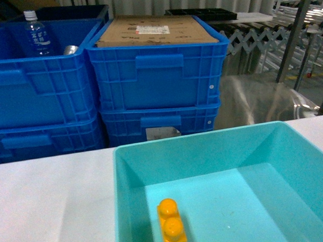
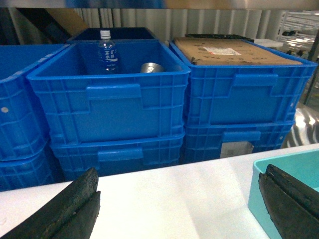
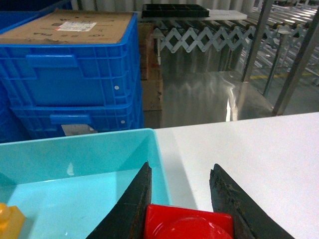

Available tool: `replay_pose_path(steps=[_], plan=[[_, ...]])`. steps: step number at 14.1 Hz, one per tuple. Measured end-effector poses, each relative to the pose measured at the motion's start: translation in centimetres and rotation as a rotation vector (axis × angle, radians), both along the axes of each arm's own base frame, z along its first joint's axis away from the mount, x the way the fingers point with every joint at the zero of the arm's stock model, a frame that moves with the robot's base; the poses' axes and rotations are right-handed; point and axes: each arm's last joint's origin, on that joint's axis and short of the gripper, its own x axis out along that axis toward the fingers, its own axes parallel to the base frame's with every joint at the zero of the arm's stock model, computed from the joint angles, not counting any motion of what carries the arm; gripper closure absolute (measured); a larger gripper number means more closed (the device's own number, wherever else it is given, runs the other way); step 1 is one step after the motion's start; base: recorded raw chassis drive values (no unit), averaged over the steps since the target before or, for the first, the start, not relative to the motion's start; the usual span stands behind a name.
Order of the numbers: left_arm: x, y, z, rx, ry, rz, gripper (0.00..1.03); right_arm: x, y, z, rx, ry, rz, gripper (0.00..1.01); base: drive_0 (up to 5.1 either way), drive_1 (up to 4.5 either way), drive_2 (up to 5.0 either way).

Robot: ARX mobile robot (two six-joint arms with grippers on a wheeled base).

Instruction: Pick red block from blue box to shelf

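Red block (image 3: pixel 189 226) already clamped between the right hand's (image 3: pixel 182 204) two dark fingers, raised just past the blue box's (image 3: pixel 154 149) near corner, over the white surface (image 3: pixel 259 149). Steel shelf (image 3: pixel 219 94) well ahead, beyond the surface edge, so a forward carry. Left hand (image 2: pixel 179 209) spread wide, holding nothing, low over the surface just left of the box. Yellow brick (image 1: pixel 171 224) alone inside.

The red block (image 3: pixel 189 226) is cut off at the bottom edge. The yellow brick (image 1: pixel 172 226) is cut off too. The bottle (image 2: pixel 107 52) label is too blurry to read.
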Motion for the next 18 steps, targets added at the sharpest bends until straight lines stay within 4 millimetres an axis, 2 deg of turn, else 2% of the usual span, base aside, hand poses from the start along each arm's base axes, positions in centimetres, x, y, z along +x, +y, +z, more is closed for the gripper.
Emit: replay_pose_path(steps=[18], plan=[[0.0, 0.0, 0.0, 0.0, 0.0, 0.0, 0.05, 0.0, 0.0, 0.0, 0.0, 0.0, 0.0, 0.72, -1.2, -1.19, -1.2]])
